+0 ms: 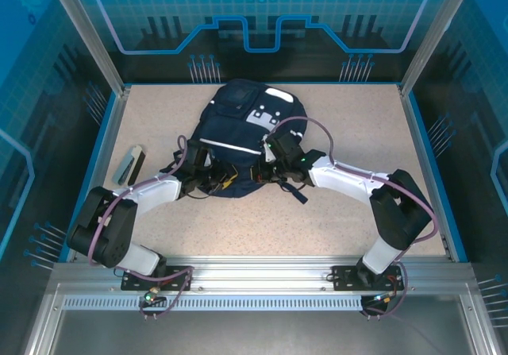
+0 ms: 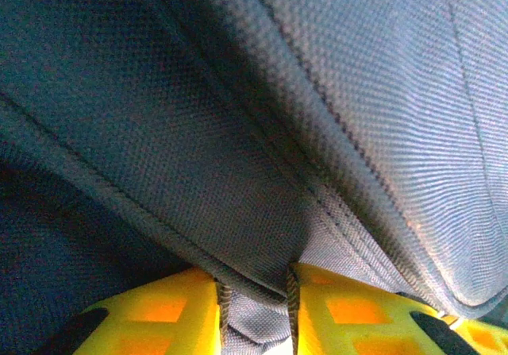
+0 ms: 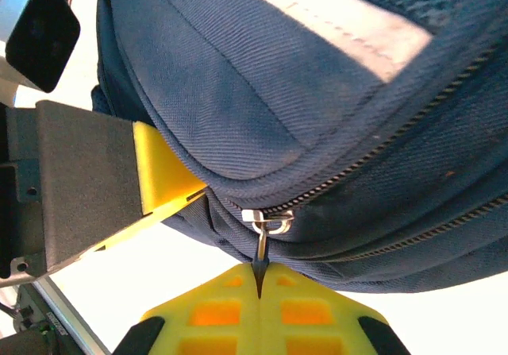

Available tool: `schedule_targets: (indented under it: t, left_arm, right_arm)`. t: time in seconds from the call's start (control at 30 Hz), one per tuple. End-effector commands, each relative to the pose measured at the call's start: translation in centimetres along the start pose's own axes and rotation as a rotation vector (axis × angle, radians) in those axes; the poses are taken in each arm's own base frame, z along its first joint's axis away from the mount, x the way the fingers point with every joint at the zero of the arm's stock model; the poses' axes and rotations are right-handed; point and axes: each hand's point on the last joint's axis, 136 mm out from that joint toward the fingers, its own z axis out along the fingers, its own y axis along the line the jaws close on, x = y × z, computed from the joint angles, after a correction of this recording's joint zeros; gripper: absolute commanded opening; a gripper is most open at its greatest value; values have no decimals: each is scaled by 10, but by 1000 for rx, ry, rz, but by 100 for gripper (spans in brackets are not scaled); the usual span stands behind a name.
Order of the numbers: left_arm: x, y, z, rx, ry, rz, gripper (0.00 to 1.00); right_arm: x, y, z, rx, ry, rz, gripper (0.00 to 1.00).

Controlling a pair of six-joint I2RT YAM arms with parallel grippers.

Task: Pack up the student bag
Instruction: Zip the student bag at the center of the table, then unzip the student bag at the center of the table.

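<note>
A: Where is the student bag [image 1: 230, 125]?
B: Mid-tabletop [image 1: 341, 220], toward the far edge.
A: Who holds it?
B: The left gripper [image 2: 252, 307] is part open around a fabric fold; the right gripper [image 3: 260, 291] is pressed together on a zipper pull [image 3: 264, 232].

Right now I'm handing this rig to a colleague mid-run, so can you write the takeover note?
Left gripper: part open around a fabric fold of the student bag.
Right gripper: shut on the zipper pull.
The bag lies mid-table; a small grey and black item lies to its left.
Done: right grip set.
Left to do: pull the zipper open, then likely pack that item.
</note>
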Motion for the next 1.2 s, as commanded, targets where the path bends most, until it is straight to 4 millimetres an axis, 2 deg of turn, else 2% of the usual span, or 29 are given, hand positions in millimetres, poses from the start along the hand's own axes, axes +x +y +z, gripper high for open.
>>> schedule_targets:
  t: [0.0,0.07,0.17,0.27,0.4,0.53,0.73,0.87,1.17]
  left_arm:
    - [2,-17,0,55,7,19,30]
    - [3,-20,-6,61,4,28,32]
    - [6,-22,-19,56,-8,61,38]
    - [12,-26,-33,50,-22,117,39]
    - [22,-33,-48,18,-48,217,42]
    - [30,-48,-55,-27,-80,337,44]
    - [42,-73,-43,-121,-108,506,44]
    - [41,-74,-29,-218,-131,533,42]
    - [41,-76,1,-257,-98,527,37]
  right_arm:
    - [20,20,-8,-25,93,-39,0]
    - [13,11,-18,7,62,-31,14]
    - [-1,1,-41,30,-4,-17,40]
    - [-9,-13,-62,56,-50,21,53]
    - [-15,-35,-80,74,-98,103,62]
    - [-17,-56,-90,82,-125,202,66]
    - [-14,-71,-90,80,-119,284,67]
    - [-11,-78,-89,88,-117,309,67]
    - [-5,-84,-86,90,-102,343,67]
